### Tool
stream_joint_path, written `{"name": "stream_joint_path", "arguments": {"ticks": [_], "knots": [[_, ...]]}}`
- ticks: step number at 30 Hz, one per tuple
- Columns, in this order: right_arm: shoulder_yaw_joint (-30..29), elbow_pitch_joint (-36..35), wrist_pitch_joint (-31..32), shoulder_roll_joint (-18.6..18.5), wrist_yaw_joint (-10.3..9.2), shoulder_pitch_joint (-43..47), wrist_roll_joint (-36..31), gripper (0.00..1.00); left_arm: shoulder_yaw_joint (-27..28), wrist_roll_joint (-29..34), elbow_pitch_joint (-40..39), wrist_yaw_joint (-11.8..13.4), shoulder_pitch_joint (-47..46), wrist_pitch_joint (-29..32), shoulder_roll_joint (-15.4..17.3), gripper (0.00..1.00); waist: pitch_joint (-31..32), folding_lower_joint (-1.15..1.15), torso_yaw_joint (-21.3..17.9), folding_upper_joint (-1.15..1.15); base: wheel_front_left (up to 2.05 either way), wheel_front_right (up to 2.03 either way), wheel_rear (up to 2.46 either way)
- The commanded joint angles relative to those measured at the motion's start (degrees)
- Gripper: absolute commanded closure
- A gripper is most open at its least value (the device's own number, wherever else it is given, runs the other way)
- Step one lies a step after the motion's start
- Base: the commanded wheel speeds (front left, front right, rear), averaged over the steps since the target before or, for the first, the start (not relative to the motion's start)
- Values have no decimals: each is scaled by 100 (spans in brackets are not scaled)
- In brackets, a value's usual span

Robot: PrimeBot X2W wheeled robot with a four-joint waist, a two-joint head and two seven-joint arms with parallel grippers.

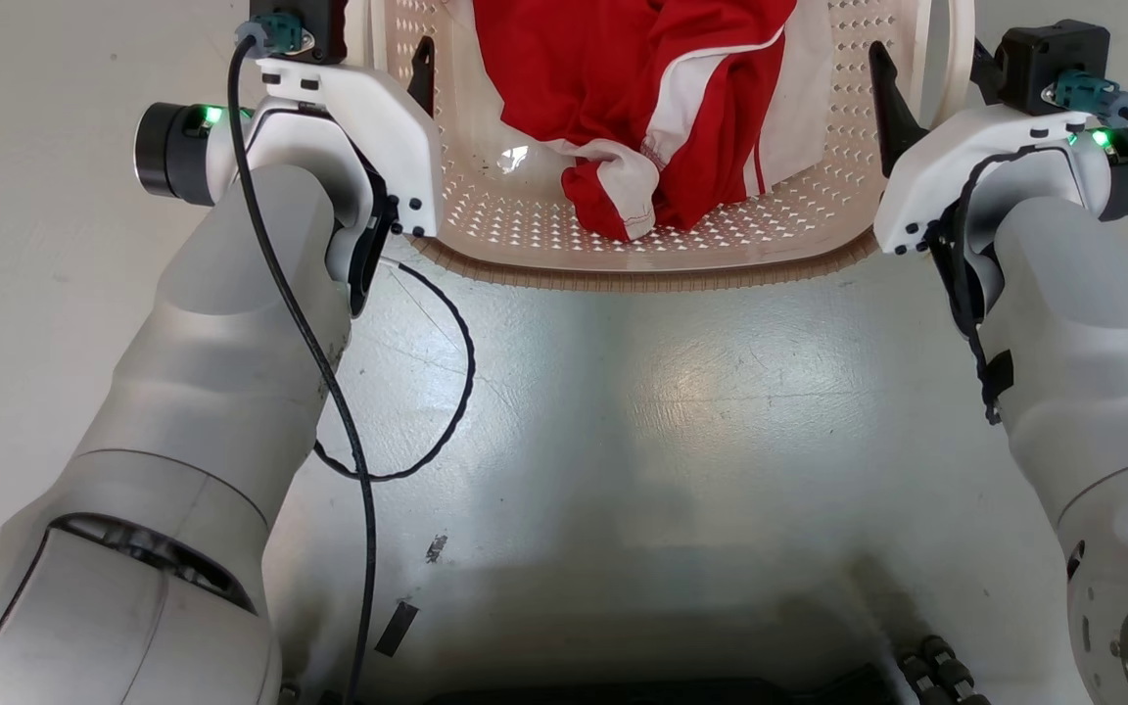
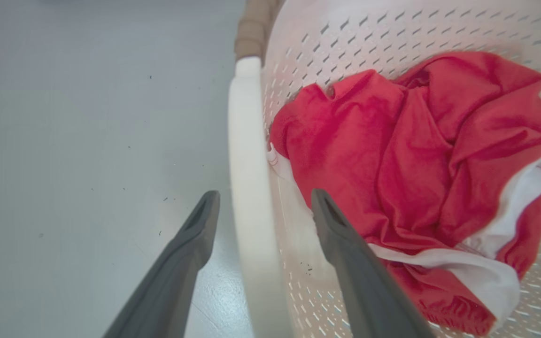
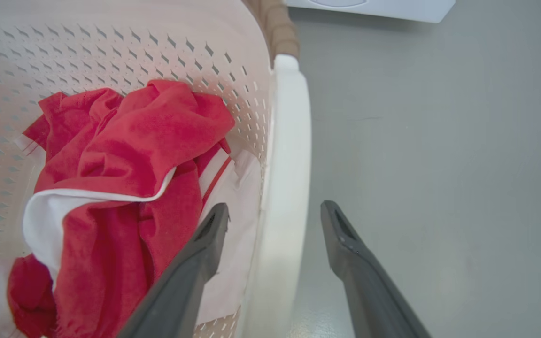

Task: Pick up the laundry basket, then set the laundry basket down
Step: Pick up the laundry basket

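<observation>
Pick-up step, grasp not yet closed. The left gripper (image 2: 265, 193) has its 2 dark fingers spread wide, astride the white left loop handle (image 2: 247, 164) of the laundry basket (image 1: 642, 277). 1 finger is outside over the floor (image 2: 87, 164) and 1 is inside the perforated wall. A gap shows on each side of the handle, so nothing is pinched. The right gripper (image 3: 275, 205) is likewise spread, astride the right loop handle (image 3: 289, 141), with its inner finger just beside the red and white garment (image 3: 125, 155) and no contact with the handle evident. In the head view the basket appears to rest on the floor at 12 o'clock, with the left gripper at 10 o'clock and the right gripper at 2 o'clock. The garment lies loose inside. Judged next move: both pairs of fingers close on their handles together, followed by an even lift with both arms. An uneven raise would probably tilt the basket and shift the garment
</observation>
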State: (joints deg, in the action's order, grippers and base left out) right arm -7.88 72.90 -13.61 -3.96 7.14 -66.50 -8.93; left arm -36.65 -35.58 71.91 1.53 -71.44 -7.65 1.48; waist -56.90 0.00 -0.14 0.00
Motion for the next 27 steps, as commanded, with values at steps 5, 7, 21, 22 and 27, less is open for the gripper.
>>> {"name": "stream_joint_path", "arguments": {"ticks": [5, 7, 21, 22, 27], "knots": [[162, 15, -45, 108, 35, 76, 156, 100, -58, -112, -19, 18, -55, -65, 140, 11, 3, 0, 1, 0, 0, 0, 0], [181, 29, -32, 108, 35, 89, 197, 100, -147, -68, -21, 1, -63, -123, 140, 100, 9, 0, -3, 0, 0, 0, 0], [348, 81, 48, 108, 35, 206, 417, 100, -351, -350, -68, 77, 65, -128, 140, 100, 70, 0, -21, 0, 0, 0, 0], [355, 83, 53, 108, 35, 215, 429, 100, -366, -367, -63, 80, 75, -129, 140, 100, 85, 0, -22, 0, 0, 0, 0], [410, 89, 71, 108, 35, 261, 482, 100, -425, -424, -32, 92, 123, -125, 140, 100, 185, 0, -29, 0, 0, 0, 0]]}}
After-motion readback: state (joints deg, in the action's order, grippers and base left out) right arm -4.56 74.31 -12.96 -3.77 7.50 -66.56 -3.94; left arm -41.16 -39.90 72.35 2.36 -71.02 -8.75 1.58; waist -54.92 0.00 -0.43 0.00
